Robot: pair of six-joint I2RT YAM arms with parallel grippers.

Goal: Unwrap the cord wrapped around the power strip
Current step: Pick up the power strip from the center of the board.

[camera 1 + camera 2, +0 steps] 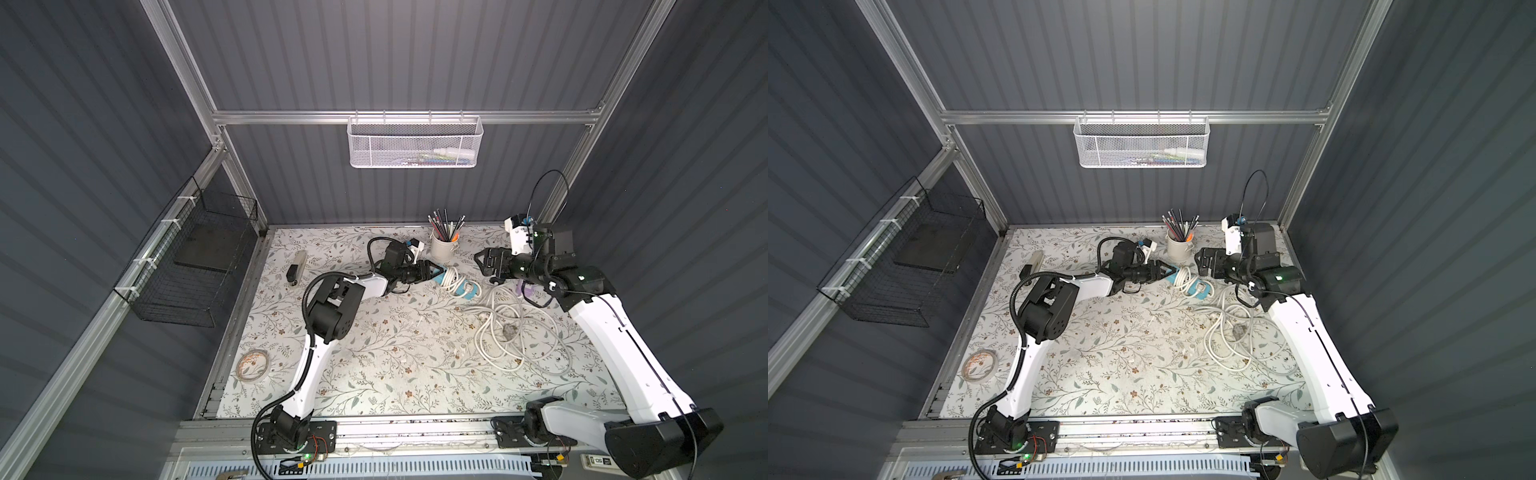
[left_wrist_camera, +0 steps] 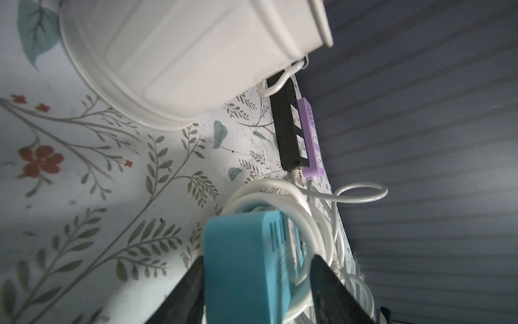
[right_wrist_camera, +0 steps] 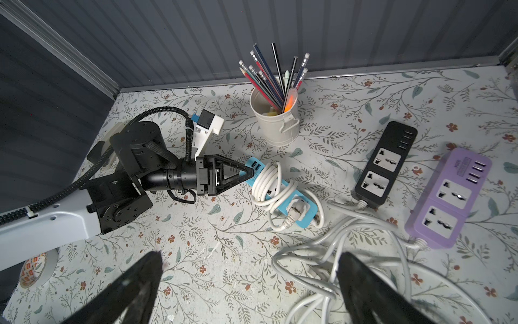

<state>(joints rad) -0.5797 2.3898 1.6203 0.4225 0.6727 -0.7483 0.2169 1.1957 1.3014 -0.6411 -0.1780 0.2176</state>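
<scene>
One blue power strip (image 2: 244,266) lies nr the worktop's (image 1: 374,353) back edge, right of centre, just beside the pencil cup (image 3: 276,126), w/ white cord (image 3: 269,179) coiled round its middle. L gripper (image 3: 251,174) jaws straddle its USB end; can't tell if they pinch it. R gripper (image 3: 251,254) jaws spread wide, nothing btwn, above loose cords (image 3: 322,291).

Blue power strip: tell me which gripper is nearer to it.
Left. The left gripper straddles one end of the blue power strip; the right gripper hangs open, apart, by loose white cords.
</scene>
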